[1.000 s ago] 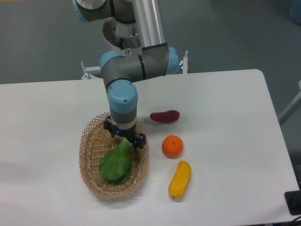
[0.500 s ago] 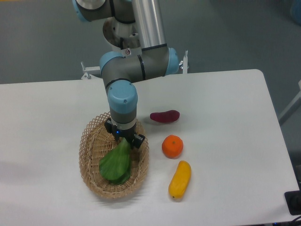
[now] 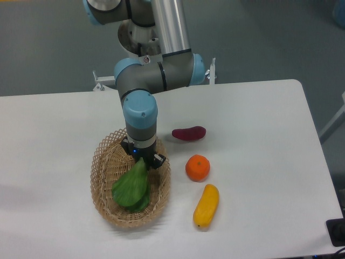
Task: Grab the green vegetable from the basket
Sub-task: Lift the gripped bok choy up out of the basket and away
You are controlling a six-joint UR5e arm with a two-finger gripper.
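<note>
Camera view: the gripper (image 3: pixel 143 160) is down in the basket (image 3: pixel 102 162), fingers pinched on the pale stem end of the green vegetable (image 3: pixel 131 186), whose leaves lie over the basket floor. Orange (image 3: pixel 197 168), yellow fruit (image 3: pixel 206 205) and purple vegetable (image 3: pixel 188 133) sit beside it on the table (image 3: pixel 253 140).

arm (image 3: pixel 141 116) vertical, fingers (image 3: pixel 156 159) clamped, downward

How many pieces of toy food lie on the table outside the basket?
3: a purple sweet potato just right of the gripper, an orange below it, and a yellow fruit nearest the front edge. The arm hides part of the basket only.
</note>
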